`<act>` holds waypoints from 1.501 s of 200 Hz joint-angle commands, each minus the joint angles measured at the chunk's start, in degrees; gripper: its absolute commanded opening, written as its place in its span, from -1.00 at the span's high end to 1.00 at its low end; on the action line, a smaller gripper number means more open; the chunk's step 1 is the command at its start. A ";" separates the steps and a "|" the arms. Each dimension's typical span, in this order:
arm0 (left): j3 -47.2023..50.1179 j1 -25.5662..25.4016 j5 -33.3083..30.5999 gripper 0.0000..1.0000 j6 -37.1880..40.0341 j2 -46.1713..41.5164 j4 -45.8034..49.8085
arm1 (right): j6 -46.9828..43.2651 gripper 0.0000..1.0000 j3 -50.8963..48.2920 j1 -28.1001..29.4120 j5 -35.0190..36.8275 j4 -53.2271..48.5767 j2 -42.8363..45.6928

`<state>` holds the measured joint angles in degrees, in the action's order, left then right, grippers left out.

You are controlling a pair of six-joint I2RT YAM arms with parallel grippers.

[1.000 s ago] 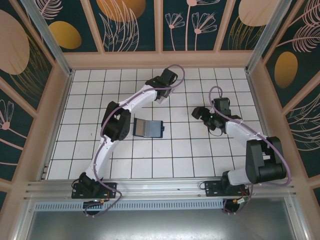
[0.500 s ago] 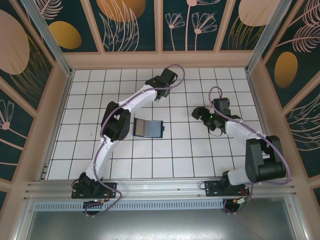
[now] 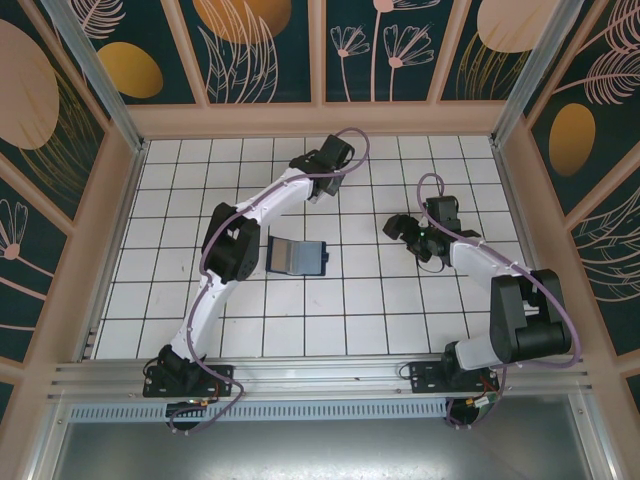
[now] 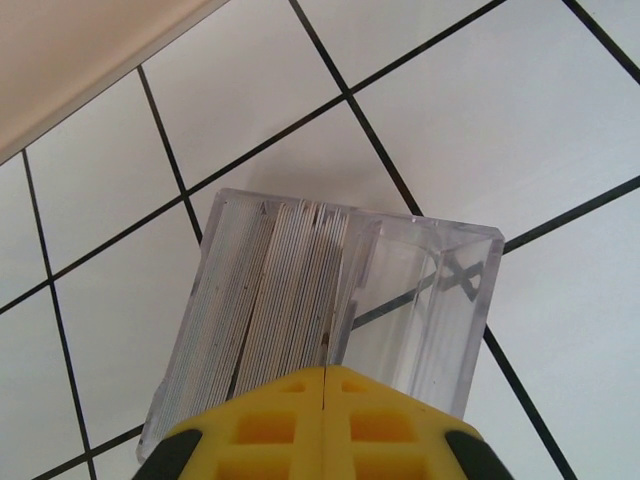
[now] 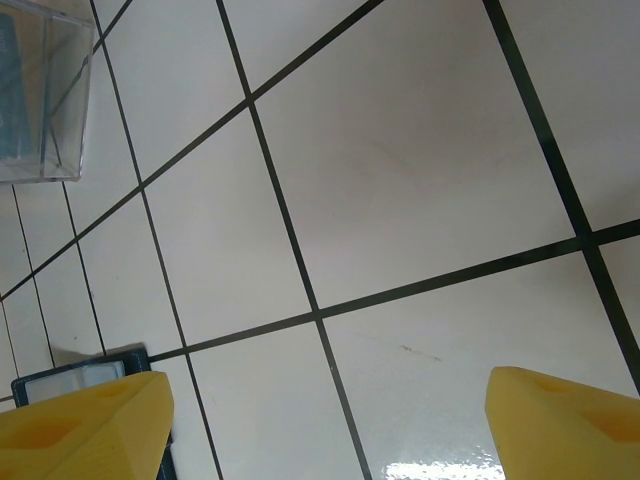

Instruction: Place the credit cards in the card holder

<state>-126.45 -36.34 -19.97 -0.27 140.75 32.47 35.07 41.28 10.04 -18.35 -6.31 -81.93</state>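
Note:
The clear plastic box is packed with upright cards [image 4: 285,290], seen from above in the left wrist view. My left gripper [image 4: 326,372] hangs right over it, its yellow jaws pressed together and shut. A thin dark sliver [image 4: 325,345] sits at the seam, reaching in among the cards; I cannot tell if it is a card's edge. From above, the left gripper [image 3: 318,185] is at the far middle of the floor. The box [image 5: 45,95] also shows in the right wrist view, with a bluish credit card [image 5: 10,95] inside. My right gripper [image 5: 330,420] is open over bare tile.
A dark blue folding wallet [image 3: 297,256] lies open on the white tiled floor [image 3: 380,300], between the two arms. Its corner [image 5: 80,370] appears beside the right gripper's left finger. A beige wall edge [image 4: 80,60] runs close behind the box. The right gripper [image 3: 400,225] hovers to the right of the wallet.
The left gripper's jaws have come together above the box. Both arms stay almost where they were in the top view.

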 commanded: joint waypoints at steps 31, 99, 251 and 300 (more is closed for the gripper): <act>-3.11 0.21 4.47 1.00 -3.28 -3.76 2.80 | 0.61 -0.64 2.72 -0.38 -0.99 -0.34 -1.10; -3.78 0.21 3.91 1.00 -6.60 -7.34 5.85 | 0.80 -0.64 3.23 -0.13 -1.60 -0.04 -1.33; 34.77 3.14 50.99 1.00 -31.31 -41.31 -23.38 | -2.93 -0.57 -6.18 10.24 -11.96 27.27 22.73; 46.90 3.60 65.33 1.00 -39.70 -45.41 -37.46 | 17.55 -0.45 -9.25 4.85 -27.50 45.93 18.73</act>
<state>-84.44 -32.73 34.20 -33.10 98.08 6.66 41.08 32.82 16.19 -34.85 25.28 -59.66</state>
